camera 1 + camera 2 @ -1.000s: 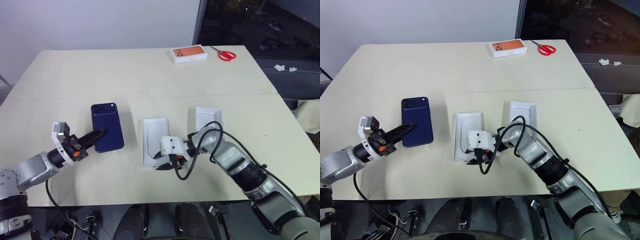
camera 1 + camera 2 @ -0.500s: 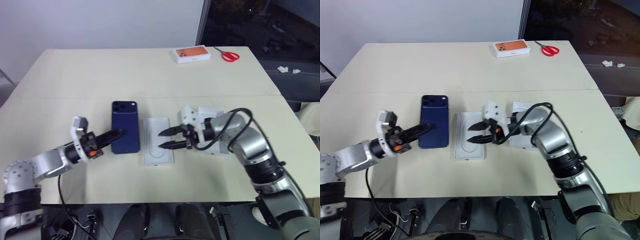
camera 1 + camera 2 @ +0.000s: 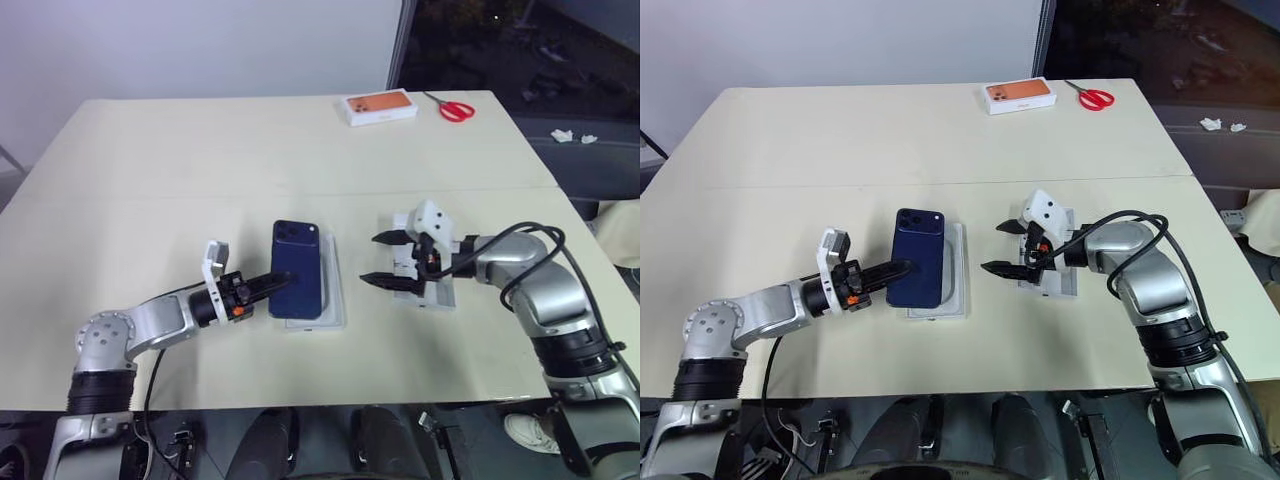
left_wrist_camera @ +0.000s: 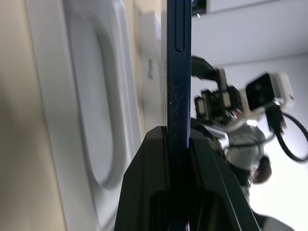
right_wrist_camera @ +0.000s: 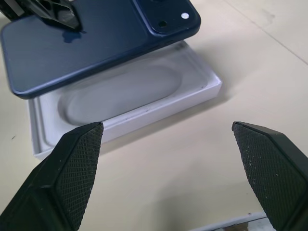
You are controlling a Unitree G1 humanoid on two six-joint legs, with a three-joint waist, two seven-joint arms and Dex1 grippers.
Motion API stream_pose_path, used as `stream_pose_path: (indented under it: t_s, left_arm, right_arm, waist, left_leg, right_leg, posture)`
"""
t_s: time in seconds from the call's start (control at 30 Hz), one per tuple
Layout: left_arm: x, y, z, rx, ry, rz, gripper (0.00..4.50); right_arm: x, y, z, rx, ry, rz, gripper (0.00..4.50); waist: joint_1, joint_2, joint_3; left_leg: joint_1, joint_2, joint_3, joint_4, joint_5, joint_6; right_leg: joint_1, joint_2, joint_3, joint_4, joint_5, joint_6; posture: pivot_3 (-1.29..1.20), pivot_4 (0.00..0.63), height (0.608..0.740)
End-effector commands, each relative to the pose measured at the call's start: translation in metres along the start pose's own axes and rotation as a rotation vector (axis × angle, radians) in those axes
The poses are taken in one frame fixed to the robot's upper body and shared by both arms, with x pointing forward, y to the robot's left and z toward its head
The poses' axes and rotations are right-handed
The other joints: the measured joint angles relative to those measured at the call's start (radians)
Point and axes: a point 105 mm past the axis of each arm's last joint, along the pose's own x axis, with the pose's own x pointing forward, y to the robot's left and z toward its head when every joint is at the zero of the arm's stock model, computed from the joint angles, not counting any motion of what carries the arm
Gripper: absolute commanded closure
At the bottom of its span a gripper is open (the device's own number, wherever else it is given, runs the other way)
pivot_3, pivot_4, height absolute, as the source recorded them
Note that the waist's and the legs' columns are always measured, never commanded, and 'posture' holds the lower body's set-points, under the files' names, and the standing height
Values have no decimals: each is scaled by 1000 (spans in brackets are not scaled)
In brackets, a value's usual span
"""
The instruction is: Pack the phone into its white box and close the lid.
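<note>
Two claws level: left claw (image 3: 262, 285) pinching phone (image 3: 297, 282), right claw (image 3: 383, 259) agape.

Glossy navy phone (image 5: 91, 41); matt white moulded insert (image 5: 120, 94).

Count on the table: one phone (image 3: 298, 268), pinched between the jaws of my left gripper (image 3: 268, 284). One white moulded insert (image 5: 125, 91) with an oval recess, just beyond those jaws, under the phone. One shallow white shell (image 3: 438, 296), lid or box I cannot tell, below my right gripper (image 3: 370, 258), its jaws spread wide. Far past both jaws: one orange-topped box (image 3: 380, 106), one pair of red scissors (image 3: 454, 109). Two grippers, both mine.
</note>
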Motion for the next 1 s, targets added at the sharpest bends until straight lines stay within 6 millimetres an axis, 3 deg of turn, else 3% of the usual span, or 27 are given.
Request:
stream_pose_path:
  t_s: [0.03, 0.17, 0.27, 0.47, 1.0]
  left_arm:
    - [5, -11, 4, 21, -7, -39, 4500]
    - [8, -11, 0, 17, 18, -46, 4500]
    - [9, -13, -3, 14, 25, -52, 3203]
    - [7, -14, -1, 29, 12, -38, 172]
    - [-13, -31, 2, 97, 23, -48, 79]
  right_arm:
    - [-3, 1, 10, -62, -21, -16, 24]
    - [0, 0, 11, -71, -23, -20, 24]
    - [1, 0, 12, -73, -23, -18, 0]
    - [5, -1, 11, -92, -11, -14, 0]
    - [16, -1, 13, -91, -23, -3, 0]
  waist:
    - [0, 0, 0]
    - [0, 0, 0]
    - [-1, 0, 0]
    - [0, 0, 0]
    - [-1, 0, 0]
  left_leg:
    - [0, 0, 0, 0, 0, 0]
    - [0, 0, 0, 0, 0, -1]
    - [0, 0, 0, 0, 0, -1]
    - [0, 0, 0, 0, 0, -1]
    - [0, 0, 0, 0, 1, -1]
  right_leg:
    - [0, 0, 0, 0, 0, 0]
    - [0, 0, 0, 0, 0, 0]
    - [0, 0, 0, 0, 0, 0]
    - [0, 0, 0, 0, 0, 0]
    - [0, 0, 0, 0, 0, 0]
  posture:
    - [0, 150, 740]
    - [0, 150, 740]
    - [0, 150, 740]
    - [0, 150, 740]
    - [0, 150, 740]
